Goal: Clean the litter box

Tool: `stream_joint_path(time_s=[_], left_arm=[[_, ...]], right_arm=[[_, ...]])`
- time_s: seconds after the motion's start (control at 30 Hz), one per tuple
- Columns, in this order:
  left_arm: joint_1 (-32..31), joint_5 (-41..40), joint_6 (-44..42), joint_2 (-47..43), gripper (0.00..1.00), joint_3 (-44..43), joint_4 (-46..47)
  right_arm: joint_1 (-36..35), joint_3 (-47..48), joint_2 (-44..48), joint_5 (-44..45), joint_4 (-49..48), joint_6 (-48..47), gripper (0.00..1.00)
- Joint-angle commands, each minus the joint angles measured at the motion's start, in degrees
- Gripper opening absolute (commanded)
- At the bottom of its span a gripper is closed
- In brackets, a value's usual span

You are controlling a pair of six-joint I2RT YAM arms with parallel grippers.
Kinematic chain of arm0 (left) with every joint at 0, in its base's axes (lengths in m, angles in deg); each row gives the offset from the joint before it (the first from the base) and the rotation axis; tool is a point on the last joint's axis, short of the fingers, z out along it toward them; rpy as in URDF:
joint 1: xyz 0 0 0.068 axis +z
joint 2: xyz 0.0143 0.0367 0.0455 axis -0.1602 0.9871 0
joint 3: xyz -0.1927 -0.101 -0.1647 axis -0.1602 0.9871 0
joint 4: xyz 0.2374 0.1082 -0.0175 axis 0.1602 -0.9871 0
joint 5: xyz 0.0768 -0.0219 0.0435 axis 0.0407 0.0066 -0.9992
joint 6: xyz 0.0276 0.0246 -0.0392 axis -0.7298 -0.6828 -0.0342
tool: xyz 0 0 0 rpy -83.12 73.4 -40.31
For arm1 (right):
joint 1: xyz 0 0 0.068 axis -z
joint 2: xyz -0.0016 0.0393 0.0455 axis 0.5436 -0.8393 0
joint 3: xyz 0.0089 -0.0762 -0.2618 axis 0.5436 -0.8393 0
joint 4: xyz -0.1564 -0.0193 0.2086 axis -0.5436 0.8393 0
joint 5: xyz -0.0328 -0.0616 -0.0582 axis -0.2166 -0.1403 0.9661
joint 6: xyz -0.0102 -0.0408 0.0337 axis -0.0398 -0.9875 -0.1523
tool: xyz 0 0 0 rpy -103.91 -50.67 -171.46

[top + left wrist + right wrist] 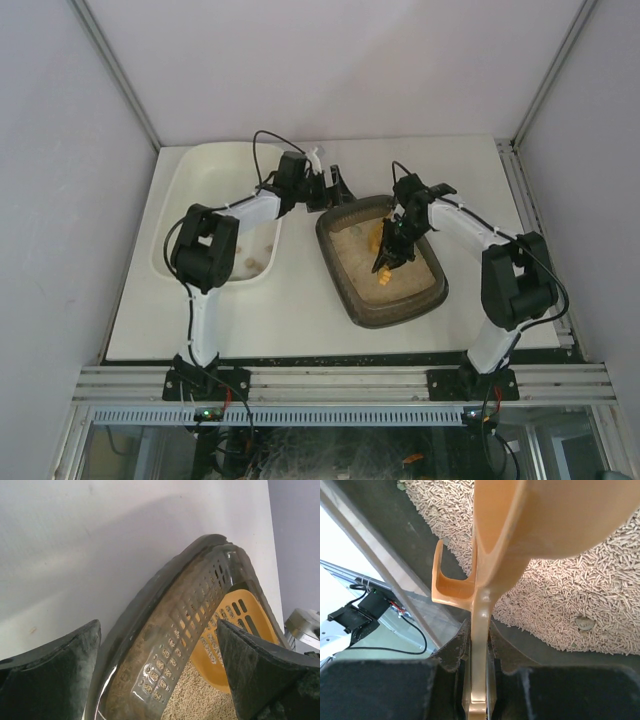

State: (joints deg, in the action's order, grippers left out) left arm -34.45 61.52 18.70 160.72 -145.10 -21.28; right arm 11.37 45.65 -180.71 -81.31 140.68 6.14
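Plainly clenched at the right gripper [479, 666], grasping the thin handle of an orange scoop [530, 525] edge-on between the two pads [385, 690]. Just ahead of those jaws, widens into the scoop's bowl, with a small hook [451, 582] branching off to one side of the handle. Below and beyond the bowl, shows beige pellet litter [600, 595] with one pale greyish clump [584, 623] lying on it, off to the right of the jaws. Holds the scoop over the inside of the litter box [342, 290], as seen from the top camera, with the jaws above the litter near the tray's middle.

Over at the left gripper [335, 190], released and spread wide, gripping nothing. Straddles the far left corner rim of the tray in the left wrist view, one finger outside it and the other over its inside; possibly not touching the rim, though hard to judge from this angle. Between the open jaws, shows a dark slotted grid [192, 620] along the inner wall, and past it the slotted face of the scoop over the pellets.

Finds the litter box on the white table [300, 320], under both sets of jaws, just right of a cream-white tub [200, 180]. Beneath the left forearm, well back from the left jaws, a few small tan bits [250, 262] in that tub.
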Motion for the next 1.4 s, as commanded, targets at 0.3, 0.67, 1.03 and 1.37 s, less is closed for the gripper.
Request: stream_joint_path(time_s=[0.3, 0.67, 1.03, 1.37], left_arm=[[-0.2, 2.8, 7.2, -8.6, 1.0, 12.1, 13.3], [-0.1, 1.4, 5.7, -10.5, 1.0, 14.9, 13.6], [0.1, 1.1, 6.0, -11.3, 1.0, 16.1, 13.8], [0.3, 2.1, 6.4, -11.0, 1.0, 16.0, 13.5]], right_arm=[[-2.6, 1.7, -7.0, -5.2, -7.7, 4.0, 0.0], [-4.0, 0.6, -8.2, -9.1, -14.3, 2.3, 0.0], [-1.4, -14.5, -6.7, -23.4, -44.5, 13.1, 0.0], [-0.8, -21.0, -4.5, -22.9, -58.2, 17.1, 0.0]])
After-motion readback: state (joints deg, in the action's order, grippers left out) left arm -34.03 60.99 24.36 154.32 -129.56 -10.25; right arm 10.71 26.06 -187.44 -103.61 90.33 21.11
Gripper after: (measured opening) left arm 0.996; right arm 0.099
